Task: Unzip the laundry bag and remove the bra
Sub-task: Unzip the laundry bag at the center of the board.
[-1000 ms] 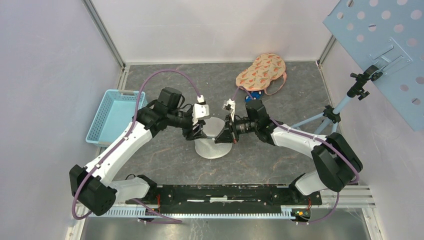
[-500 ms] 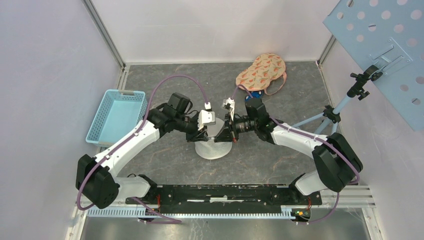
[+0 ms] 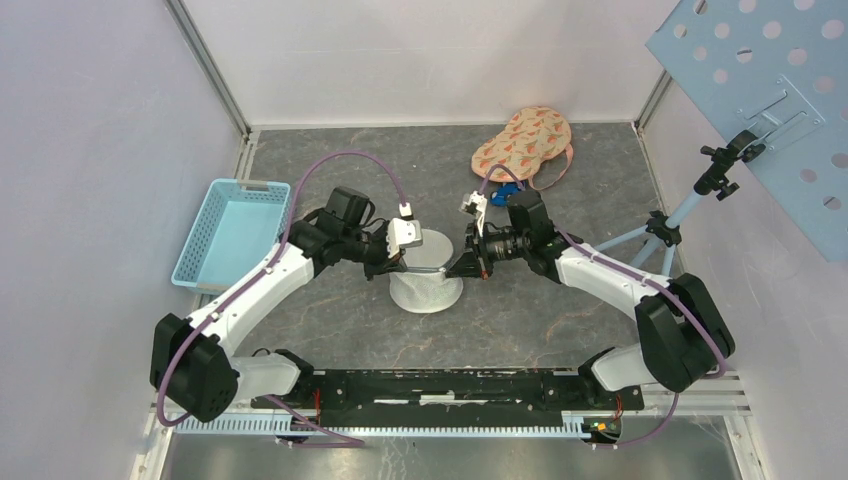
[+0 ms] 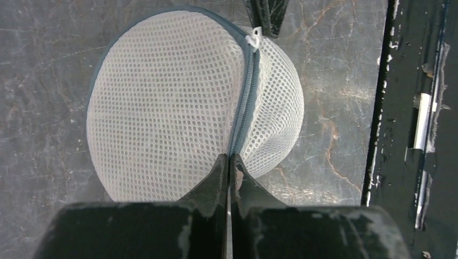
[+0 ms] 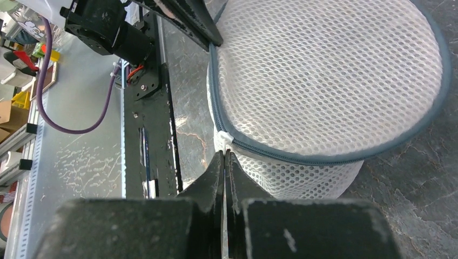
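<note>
The laundry bag [image 3: 425, 285] was set mid-tabletop [image 3: 330, 160], its zipper [image 4: 243, 102] closed. The left fingers [image 4: 216, 178] were clenched on the seam at one end, apparently to anchor the bag. The right fingers [image 5: 215, 175] were clamped on the zipper pull [image 5: 224, 139], judged ready for drawing. The bra could not be made out through the mesh.

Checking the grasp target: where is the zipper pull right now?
In the right wrist view, the white zipper pull sits on the laundry bag's seam, right at the shut right pincer's tips.
</note>
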